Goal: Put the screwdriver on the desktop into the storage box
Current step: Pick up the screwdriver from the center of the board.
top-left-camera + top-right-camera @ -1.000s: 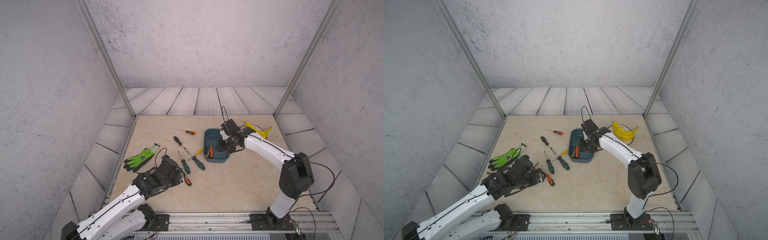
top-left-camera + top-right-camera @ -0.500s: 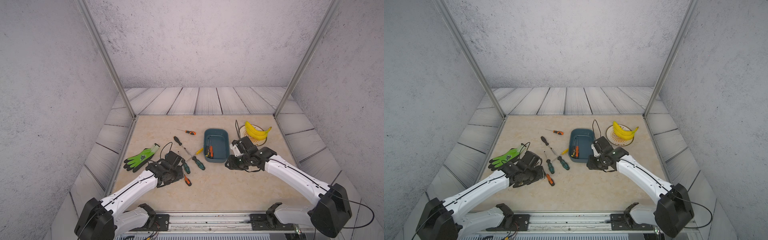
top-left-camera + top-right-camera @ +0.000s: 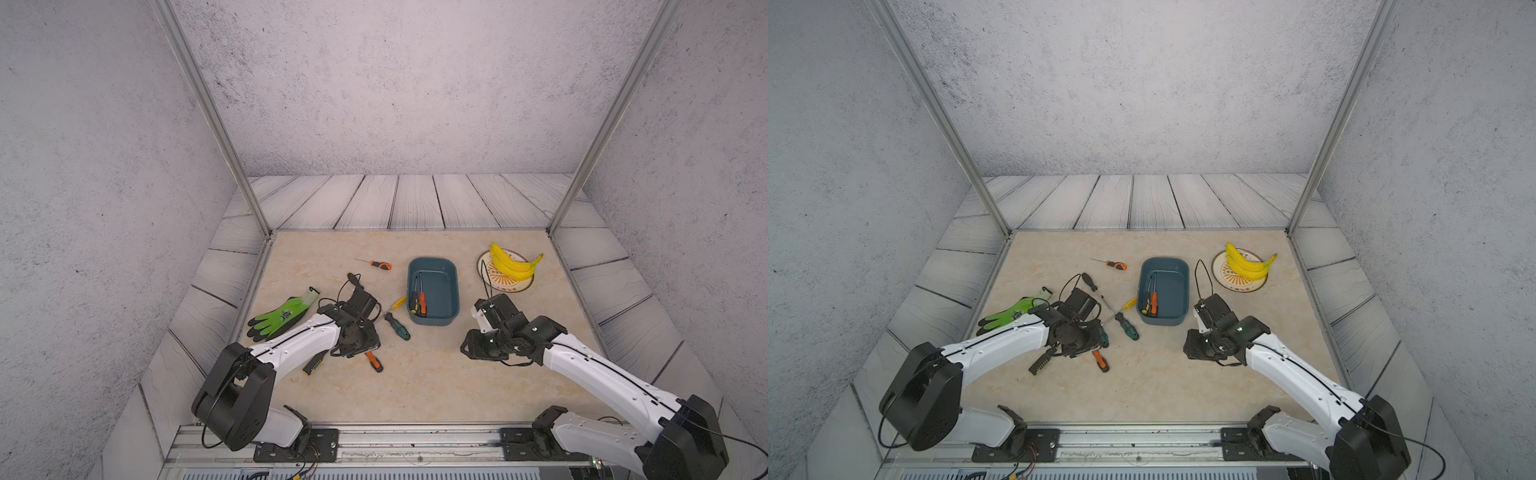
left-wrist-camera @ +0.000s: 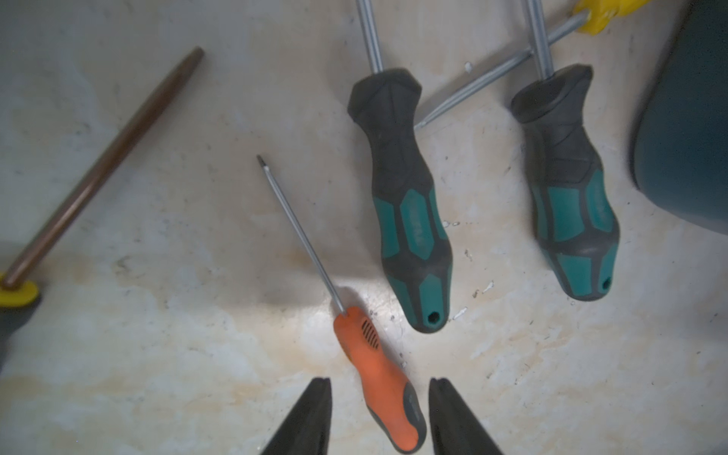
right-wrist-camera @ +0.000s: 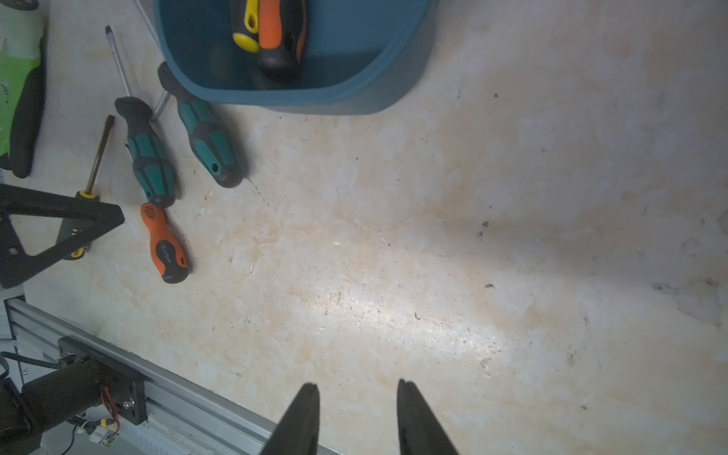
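The orange screwdriver lies flat on the desktop in the lower middle of the left wrist frame, its thin shaft running up and to the left. In a top view it sits below and left of the box, apart from it. The left gripper straddles the butt end of the handle with its fingers spread. A strip of desktop shows on one side and barely any on the other, so nothing is pinched yet. The tool looks light and rigid. Its moulded handle is probably smooth, and its rounded waist could roll or squirt out of a shallow pinch. The best hold is likely across the thick orange middle, not the tapering grey cap or the shaft, which is too thin and would let the handle swing. A teal screwdriver lies just beside it, not touching. The right gripper hangs over bare desktop, fingers parted and empty. The box already holds other screwdrivers.
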`<state>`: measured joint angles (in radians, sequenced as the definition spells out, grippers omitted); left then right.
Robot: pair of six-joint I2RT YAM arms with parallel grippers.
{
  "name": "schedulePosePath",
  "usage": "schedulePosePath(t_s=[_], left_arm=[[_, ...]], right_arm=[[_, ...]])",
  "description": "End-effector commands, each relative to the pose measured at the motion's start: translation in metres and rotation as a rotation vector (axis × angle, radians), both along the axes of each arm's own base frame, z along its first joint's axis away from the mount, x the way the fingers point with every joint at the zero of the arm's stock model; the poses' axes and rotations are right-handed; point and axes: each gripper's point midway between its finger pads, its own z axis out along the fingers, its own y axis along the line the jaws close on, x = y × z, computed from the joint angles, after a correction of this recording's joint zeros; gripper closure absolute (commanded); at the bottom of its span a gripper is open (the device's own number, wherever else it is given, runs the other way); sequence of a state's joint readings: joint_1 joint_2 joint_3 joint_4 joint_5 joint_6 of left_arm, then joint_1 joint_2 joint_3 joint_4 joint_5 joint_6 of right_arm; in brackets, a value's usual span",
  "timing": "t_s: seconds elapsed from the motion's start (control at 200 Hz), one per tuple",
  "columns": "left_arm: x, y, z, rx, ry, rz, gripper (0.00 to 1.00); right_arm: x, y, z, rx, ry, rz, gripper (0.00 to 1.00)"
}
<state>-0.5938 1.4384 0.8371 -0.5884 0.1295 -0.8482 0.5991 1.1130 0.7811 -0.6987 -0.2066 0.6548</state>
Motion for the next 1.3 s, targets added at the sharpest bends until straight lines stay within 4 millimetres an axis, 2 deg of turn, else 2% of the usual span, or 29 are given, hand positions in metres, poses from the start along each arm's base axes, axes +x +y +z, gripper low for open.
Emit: schedulePosePath(t_s=[0.0, 0.305, 0.881, 1.081, 1.296], left_arm=[[0.004, 0.0, -0.003, -0.003, 0.006, -0.001, 0.56], [0.002, 0.0, -0.018, 0.002, 0.04, 0.0, 0.61], [-0.006, 0.012, -0.048, 0.075, 0.116, 0.018, 0.62], [-0.01, 0.013, -0.056, 0.087, 0.142, 0.016, 0.74], [-0.011, 0.013, -0.048, 0.072, 0.131, 0.021, 0.93]], right_arm=[[0.001, -0.001, 0.001, 0.006, -0.016, -0.018, 0.63], [-0.001, -0.006, 0.0, -0.011, -0.022, -0.026, 0.62], [-0.004, -0.012, -0.005, -0.024, -0.018, -0.049, 0.62], [-0.002, -0.014, -0.006, -0.035, -0.024, -0.055, 0.61], [-0.002, -0.015, -0.007, -0.043, -0.023, -0.061, 0.61]])
